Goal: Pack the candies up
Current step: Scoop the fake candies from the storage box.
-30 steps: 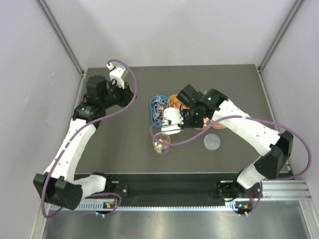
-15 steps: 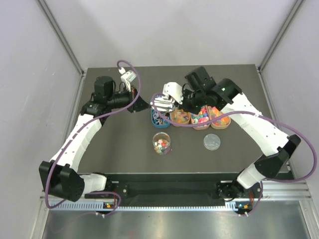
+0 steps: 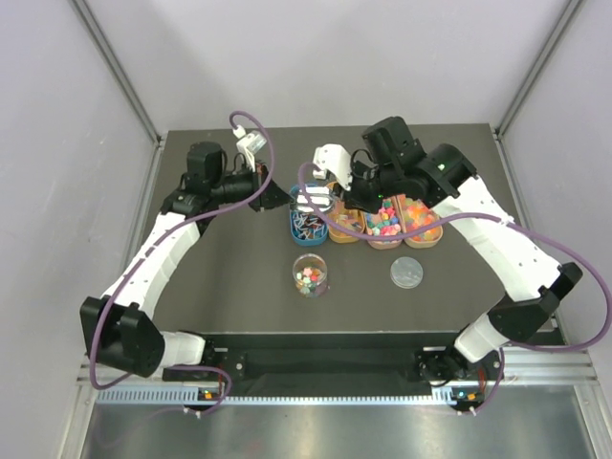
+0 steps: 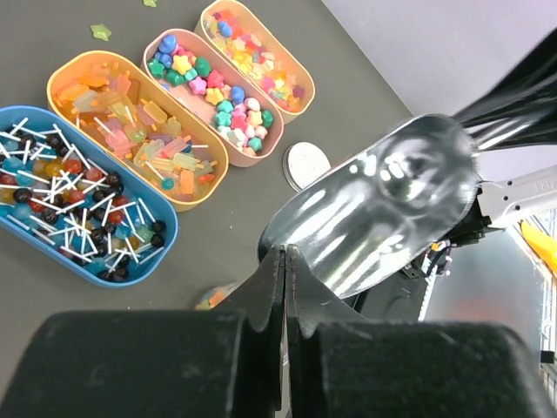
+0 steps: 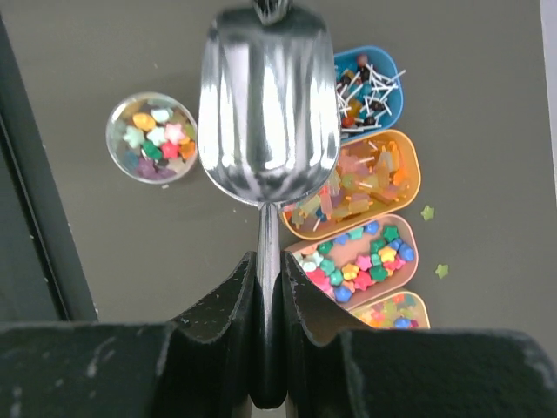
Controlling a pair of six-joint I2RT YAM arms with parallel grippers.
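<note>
The candies fill a row of oval trays: lollipops in the blue tray [image 3: 306, 216], sticks in the orange tray [image 5: 370, 185], star candies [image 5: 361, 261] in the pink tray [image 3: 383, 228], and small mixed ones in the peach tray [image 3: 422, 226]. A clear jar [image 3: 310, 275] in front holds some star candies [image 5: 153, 139]. My right gripper [image 5: 268, 261] is shut on the handle of a silver scoop [image 5: 268, 104]. The scoop looks empty and hangs over the blue and orange trays. My left gripper [image 4: 285, 254] is shut and empty, just left of the blue tray [image 4: 52, 213].
The jar's round lid [image 3: 406, 273] lies on the dark table right of the jar. Two loose green star candies [image 5: 427, 212] lie on the table beyond the trays. Grey walls enclose the table.
My right gripper has carried its scoop from above the jar back to above the trays. My left gripper has swung right, towards the blue tray.
</note>
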